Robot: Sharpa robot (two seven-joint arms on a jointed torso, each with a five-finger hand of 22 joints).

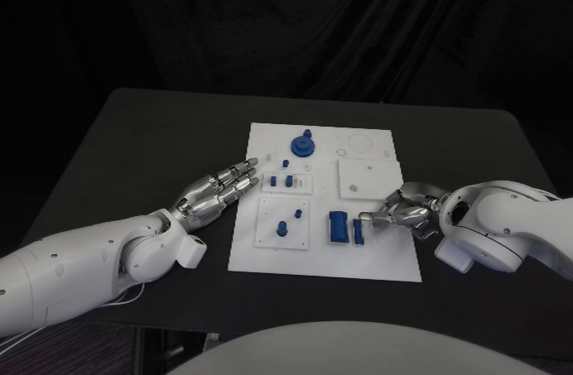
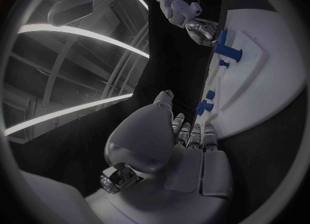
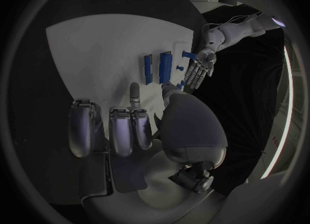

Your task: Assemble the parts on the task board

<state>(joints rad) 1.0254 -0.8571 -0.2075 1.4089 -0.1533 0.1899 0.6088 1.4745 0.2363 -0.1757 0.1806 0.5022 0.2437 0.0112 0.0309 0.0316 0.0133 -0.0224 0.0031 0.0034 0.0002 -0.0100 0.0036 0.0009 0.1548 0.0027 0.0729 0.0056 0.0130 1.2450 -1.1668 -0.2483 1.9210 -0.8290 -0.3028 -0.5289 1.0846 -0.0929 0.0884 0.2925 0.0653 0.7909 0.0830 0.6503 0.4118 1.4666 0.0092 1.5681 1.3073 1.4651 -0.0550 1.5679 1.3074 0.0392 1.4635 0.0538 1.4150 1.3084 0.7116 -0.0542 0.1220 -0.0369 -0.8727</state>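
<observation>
**A:** So where's everything sitting? The task board (image 1: 322,263) is the white plate in the middle of the black table (image 1: 156,135), right?

**B:** Yep. The blue parts are spread over it — a round part with a post (image 1: 303,146) near the far edge, a few small pegs (image 1: 281,180) on the raised tile by the left edge, a longer peg (image 1: 281,225) on the tile nearer the near-left corner, and two flat bars (image 1: 346,228) side by side toward the near edge, roughly mid-board.

**A:** And the hands?

**B:** Left hand (image 1: 219,190) is held above the table just beside the board's left edge, fingers stretched out straight and close together, holding nothing, tips pointing at the peg tile. Right hand (image 1: 402,211) is over the board's right edge, fingers curled loosely, one fingertip reaching toward the flat bars.

**A:** Touching them?

**B:** No — it's well above them, and in the right wrist view the fingers look closed with nothing in them.
</observation>
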